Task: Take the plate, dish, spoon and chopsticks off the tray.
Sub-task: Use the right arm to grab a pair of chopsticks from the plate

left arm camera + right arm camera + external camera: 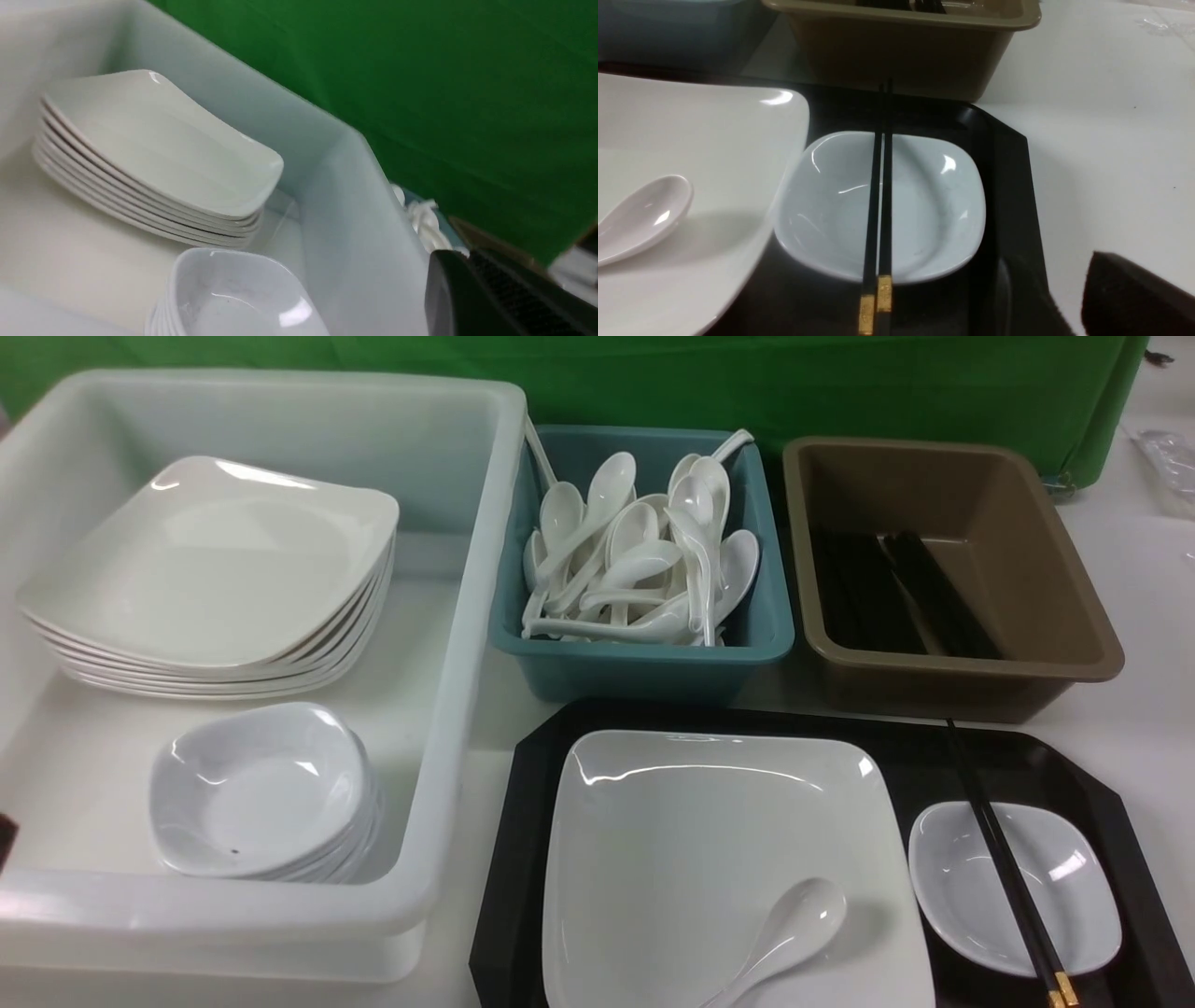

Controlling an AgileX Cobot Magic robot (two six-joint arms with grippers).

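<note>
The desk [1153, 728] is showing bare and white past the tray's right rim, and that is the open side next to my right fingers [1134, 294]. Only a dark piece of them is showing, but they are partly spread. My left fingers [504, 298] are pressed together, hanging close by a wall of the white tub [467, 709].

Inside that tub a stack of plates [215, 579] and a stack of dishes [252, 793] are sitting apart, with bare floor around them.

The tray [523, 859] is lying ahead of my right fingers, its cut-off corner and raised rim running just beside them. The plate [691, 840] is filling the tray's left part. Its edge is reaching the dish's rim, and I cannot tell if they are touching.

The brown bin [1027, 653] is standing just past the tray's far rim, straight ahead of my right fingers. The teal bin [653, 667], heaped with white spoons, is sitting between it and the tub.

The dish [1074, 896] is resting on the tray directly before my right fingers, with a narrow strip of black floor separating it from the right rim. The chopsticks [1004, 873] are lying side by side across the dish. Their gold caps are jutting past its near rim toward my fingers, and their tips are pointing at the brown bin. The spoon [794, 924] is lying bowl-up in the plate's well.
</note>
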